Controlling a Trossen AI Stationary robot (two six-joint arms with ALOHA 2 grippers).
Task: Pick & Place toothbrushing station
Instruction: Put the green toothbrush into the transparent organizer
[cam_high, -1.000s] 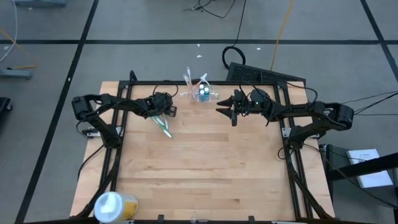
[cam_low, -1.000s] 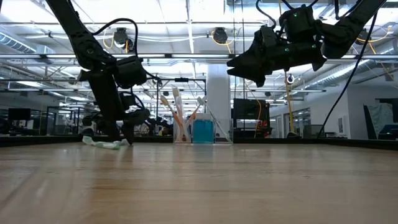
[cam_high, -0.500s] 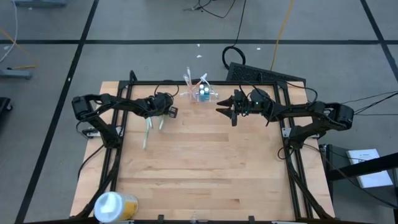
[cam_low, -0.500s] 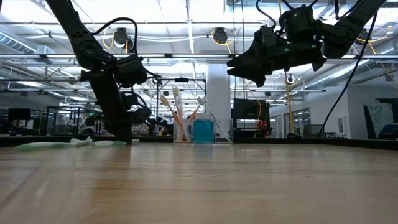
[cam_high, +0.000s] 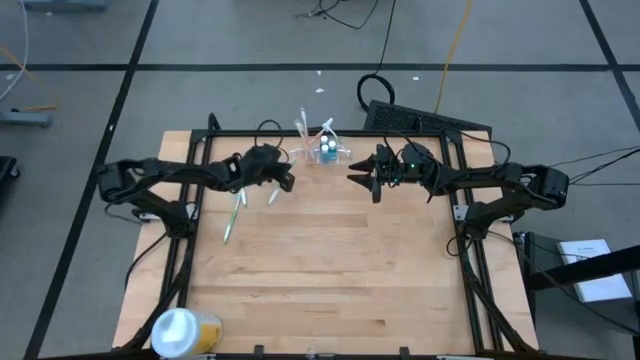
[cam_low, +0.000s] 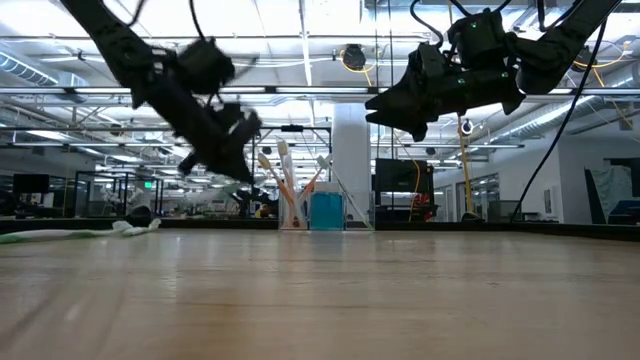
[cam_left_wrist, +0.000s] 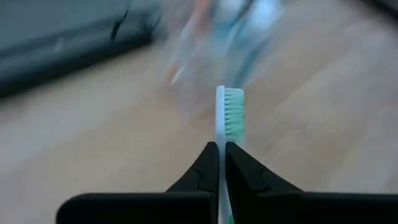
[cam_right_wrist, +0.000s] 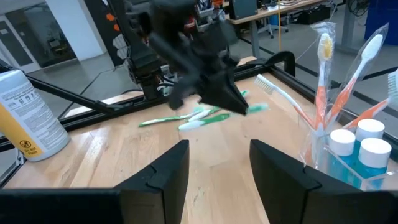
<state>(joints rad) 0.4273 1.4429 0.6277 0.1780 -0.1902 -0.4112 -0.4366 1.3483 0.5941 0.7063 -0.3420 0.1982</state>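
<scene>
My left gripper (cam_left_wrist: 221, 146) is clamped tight on a green-and-white toothbrush (cam_left_wrist: 228, 112), the handle pinched between the two fingers and the bristled head sticking out past the tips. From above I see that gripper (cam_high: 283, 182) raised over the back-left part of the wooden table (cam_high: 330, 270), the brush's pale end showing just below it. In the low view it (cam_low: 240, 160) hangs well clear of the boards.

A second green toothbrush (cam_high: 232, 214) lies flat on the table, just in front of and to the left of that gripper; low down it shows as a pale green strip (cam_low: 70, 233) on the wood.

My right gripper (cam_right_wrist: 217, 165) holds nothing, its fingers standing apart. It (cam_high: 358, 178) hovers above the table at the back, right of centre.

The toothbrushing station (cam_high: 325, 148) sits at the table's back edge, between the two grippers, clear plastic holding upright brushes and a blue, white-capped item (cam_right_wrist: 360, 155). It (cam_low: 315, 205) stands upright on the wood.

A white-and-yellow tub (cam_high: 183, 330) rests at the front-left corner.
</scene>
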